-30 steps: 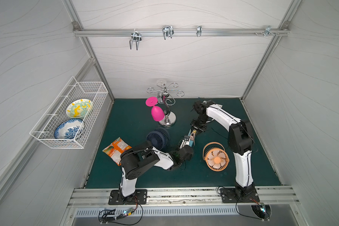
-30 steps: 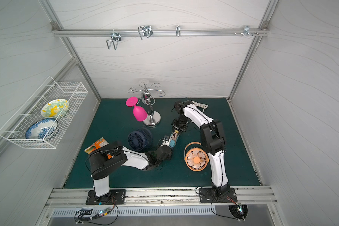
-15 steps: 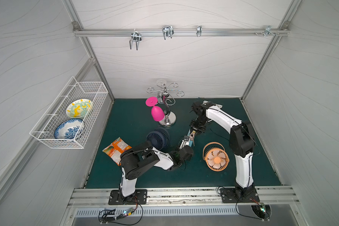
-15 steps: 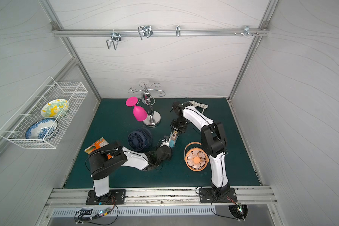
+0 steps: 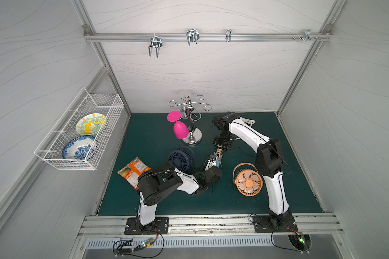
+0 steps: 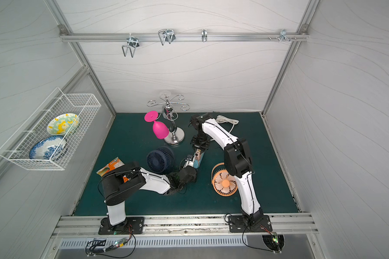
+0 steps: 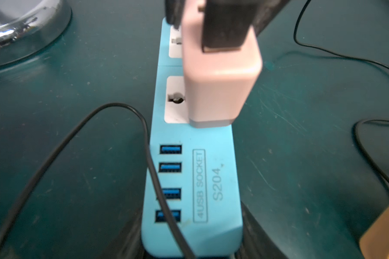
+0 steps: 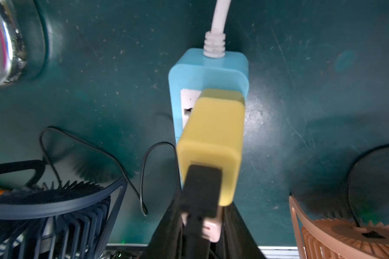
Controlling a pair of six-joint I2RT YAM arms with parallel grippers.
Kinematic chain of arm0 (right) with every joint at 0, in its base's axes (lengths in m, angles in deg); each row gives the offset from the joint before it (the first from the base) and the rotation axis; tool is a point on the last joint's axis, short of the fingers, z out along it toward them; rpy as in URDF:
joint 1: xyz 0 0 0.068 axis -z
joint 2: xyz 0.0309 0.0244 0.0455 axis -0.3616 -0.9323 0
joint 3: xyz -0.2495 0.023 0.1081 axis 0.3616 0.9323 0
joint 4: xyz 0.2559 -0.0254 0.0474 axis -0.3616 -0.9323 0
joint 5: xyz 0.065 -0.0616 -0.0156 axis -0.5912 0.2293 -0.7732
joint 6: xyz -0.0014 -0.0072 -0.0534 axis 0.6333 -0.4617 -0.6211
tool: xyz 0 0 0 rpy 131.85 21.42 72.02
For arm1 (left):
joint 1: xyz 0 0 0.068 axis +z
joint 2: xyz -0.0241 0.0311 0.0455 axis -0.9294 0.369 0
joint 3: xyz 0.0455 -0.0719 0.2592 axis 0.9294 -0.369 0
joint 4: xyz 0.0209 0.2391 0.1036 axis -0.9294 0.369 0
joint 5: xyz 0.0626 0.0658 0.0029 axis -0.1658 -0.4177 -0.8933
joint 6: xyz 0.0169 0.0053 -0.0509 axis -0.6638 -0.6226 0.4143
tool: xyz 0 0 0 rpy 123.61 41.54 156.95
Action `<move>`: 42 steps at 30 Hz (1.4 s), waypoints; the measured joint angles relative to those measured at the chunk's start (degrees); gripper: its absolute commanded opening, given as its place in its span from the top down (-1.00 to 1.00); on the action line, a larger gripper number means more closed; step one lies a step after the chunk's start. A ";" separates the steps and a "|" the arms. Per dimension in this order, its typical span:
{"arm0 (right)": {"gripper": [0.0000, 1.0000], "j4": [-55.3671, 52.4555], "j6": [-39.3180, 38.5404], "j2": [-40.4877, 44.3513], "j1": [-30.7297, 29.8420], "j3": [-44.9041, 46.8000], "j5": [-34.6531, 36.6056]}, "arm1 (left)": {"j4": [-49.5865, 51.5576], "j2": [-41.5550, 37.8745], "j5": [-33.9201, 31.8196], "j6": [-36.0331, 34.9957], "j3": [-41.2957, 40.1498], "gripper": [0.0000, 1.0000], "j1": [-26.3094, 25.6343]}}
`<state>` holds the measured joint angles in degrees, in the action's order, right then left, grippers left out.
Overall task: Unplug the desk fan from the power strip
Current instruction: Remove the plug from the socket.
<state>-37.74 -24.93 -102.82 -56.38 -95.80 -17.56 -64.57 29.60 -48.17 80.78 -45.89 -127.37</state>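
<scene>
**Unplugging step, both grips set.** The power strip (image 7: 211, 179) lies mid-mat and runs near to far, with its white cord (image 8: 219, 18) leaving the far end. The desk fan (image 5: 181, 158) stands just to its left and the orange fan (image 5: 248, 182) to its right.

Your left gripper (image 5: 212, 166) is clamped tight on the strip's near end, below the USB ports. Your right gripper (image 5: 218, 154) reaches down from the far side. Its jaws are drawn in about the pink plug adapter (image 7: 220, 89), which sits over the nearer socket. Whether the prongs are fully home is hidden. A yellow adapter (image 8: 211, 134) occupies the farther socket, just beside the pink one.

To do this step well:
- **Direction of pull:** Draw the pink adapter straight up along its prongs, not sideways. A slanted pull is likely to lift the strip or jam the prongs.
- **Bracing:** Press the strip down onto the mat with the left gripper while you pull.
- **Grip:** Judge the hold before you lift, since the adapter's sides look smooth and may slip.
- **Obstacles:** The yellow adapter is close enough to be knocked. The thin black cable (image 7: 153, 175) draped across the USB ports could snag.

Count the plug as free only when it hangs clear of the socket.
</scene>
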 measured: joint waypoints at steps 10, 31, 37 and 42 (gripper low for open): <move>1.00 -1.29 0.31 -2.36 1.16 -2.03 -0.44 | 0.09 0.00 -0.11 0.15 0.00 0.93 -0.02; 1.00 1.22 2.43 -0.87 2.62 -0.33 -3.98 | 0.61 0.02 -0.37 -0.15 0.26 0.93 0.59; 1.00 2.01 3.93 -0.92 4.00 1.05 -5.77 | 0.59 0.02 -0.33 -0.22 0.20 0.93 0.55; 1.00 6.73 3.67 2.62 5.62 7.96 -8.66 | 0.46 0.00 -0.33 -1.31 -0.09 0.93 0.42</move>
<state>-31.01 -21.26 -100.19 -50.76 -87.84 -26.21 -64.12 29.60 -48.50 79.46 -45.98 -126.96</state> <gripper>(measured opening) 0.284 0.533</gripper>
